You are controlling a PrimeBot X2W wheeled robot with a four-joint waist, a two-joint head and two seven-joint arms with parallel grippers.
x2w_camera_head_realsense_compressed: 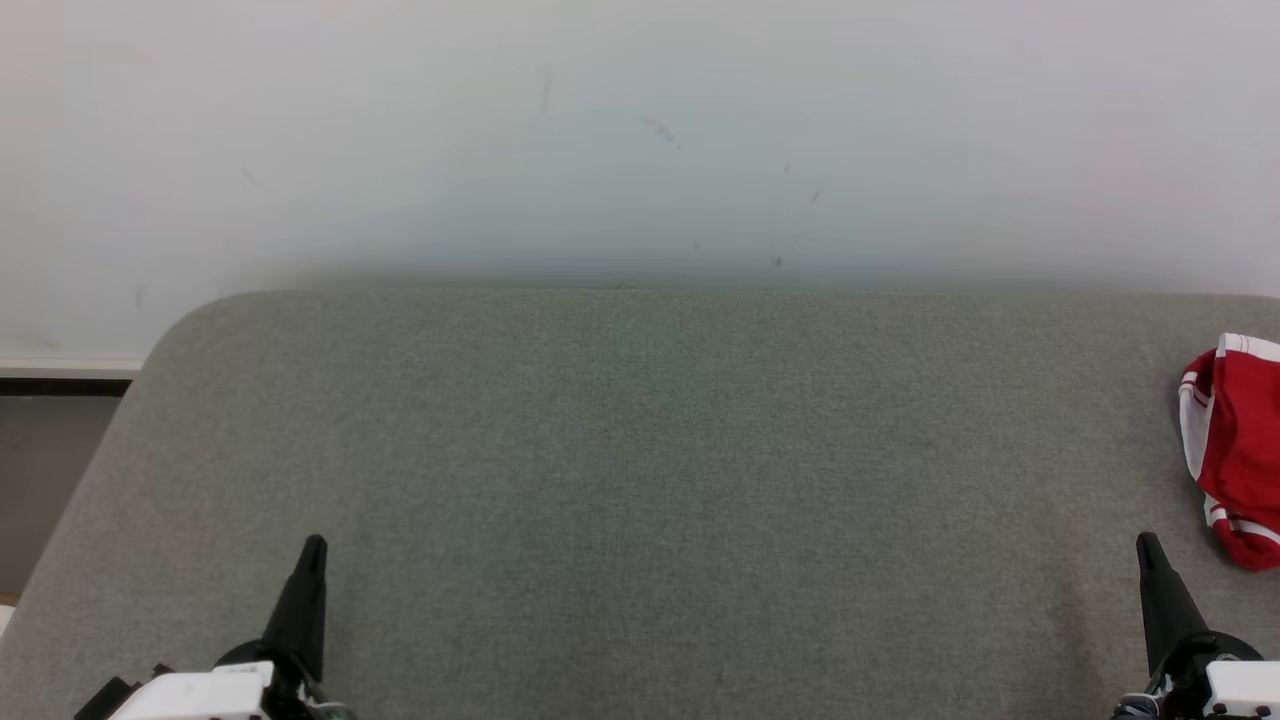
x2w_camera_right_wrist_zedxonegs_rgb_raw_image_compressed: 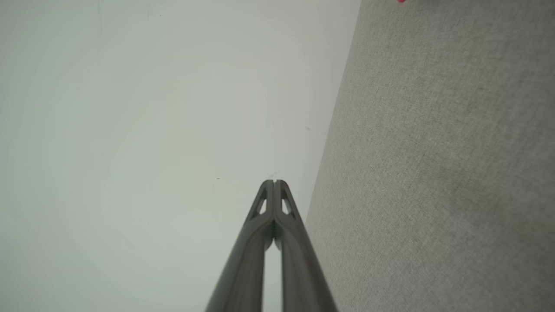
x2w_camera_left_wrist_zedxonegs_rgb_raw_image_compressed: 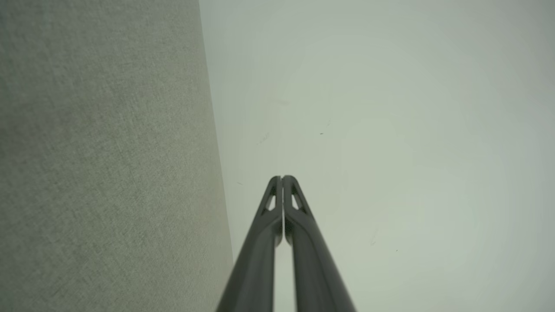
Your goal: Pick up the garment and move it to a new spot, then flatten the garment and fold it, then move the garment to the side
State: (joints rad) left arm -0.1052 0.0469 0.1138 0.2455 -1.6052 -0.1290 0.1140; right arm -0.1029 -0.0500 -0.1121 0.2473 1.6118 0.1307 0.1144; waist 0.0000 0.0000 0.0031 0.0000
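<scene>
The garment (x2w_camera_head_realsense_compressed: 1238, 450) is seen bunched at the right of the grey pad (x2w_camera_head_realsense_compressed: 640, 480). The left gripper (x2w_camera_head_realsense_compressed: 314, 548) and right gripper (x2w_camera_head_realsense_compressed: 1147, 545) are pressed together, empty. If only one loose fold is caught, the bundle could be dropped midway.

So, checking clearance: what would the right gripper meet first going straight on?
Probably the pale wall; the right gripper aims past the grey surface, the red garment lying off to its right.

The grey bench (x2w_camera_head_realsense_compressed: 640, 480) lies open from the left gripper (x2w_camera_head_realsense_compressed: 313, 545) across to the right gripper (x2w_camera_head_realsense_compressed: 1147, 541) and back to the pale wall (x2w_camera_head_realsense_compressed: 640, 140) barring its far edge, with the bunched red-and-white garment (x2w_camera_head_realsense_compressed: 1235, 450) in the way at its right side, near the right gripper.
</scene>
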